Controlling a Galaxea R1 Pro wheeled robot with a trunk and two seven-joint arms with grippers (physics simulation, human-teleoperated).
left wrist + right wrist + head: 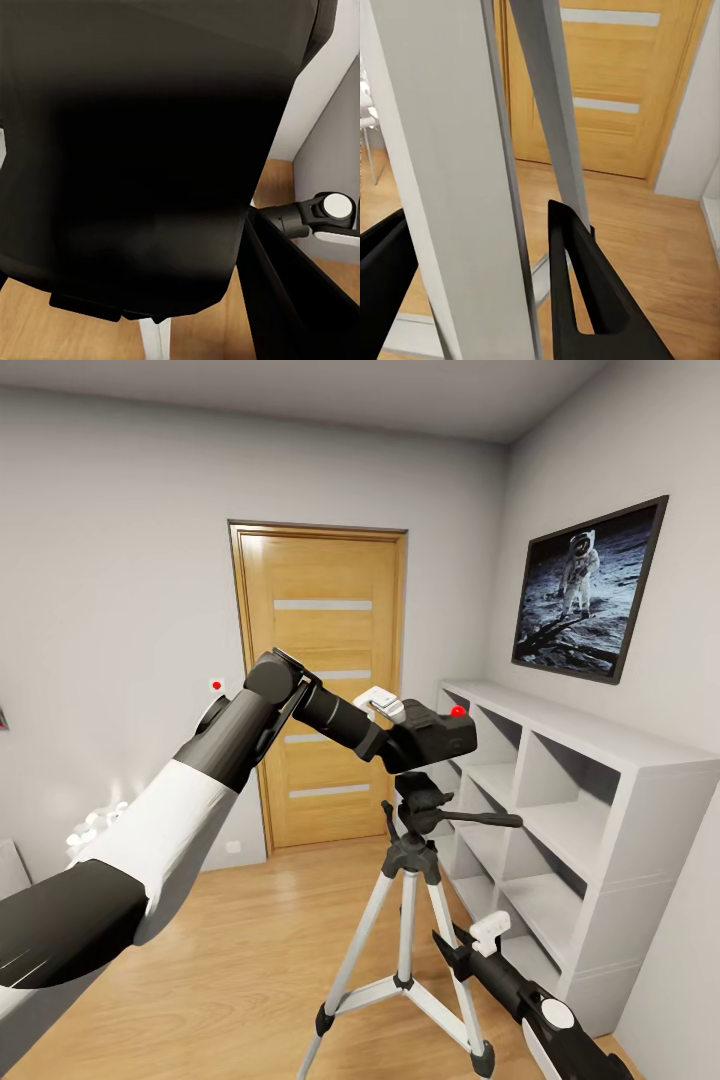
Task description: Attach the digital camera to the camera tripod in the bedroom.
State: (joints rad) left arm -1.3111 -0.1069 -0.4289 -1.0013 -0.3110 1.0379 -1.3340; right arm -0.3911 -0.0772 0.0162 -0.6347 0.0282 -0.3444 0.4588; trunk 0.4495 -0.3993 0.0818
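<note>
The camera (pixel 438 732) sits just above the tripod (pixel 408 900) head, held by the left gripper (pixel 400 745), whose fingers close on its body; in the left wrist view the camera (pixel 150 150) is a dark mass close to the lens. The tripod stands on the wood floor (pixel 230 960) beside the white shelf (pixel 590 780). The right gripper (pixel 472 300) has its fingers (pixel 585 300) spread either side of a silver tripod leg (pixel 450 150). Behind stand the door (pixel 320 690) and poster (pixel 588 592).
</note>
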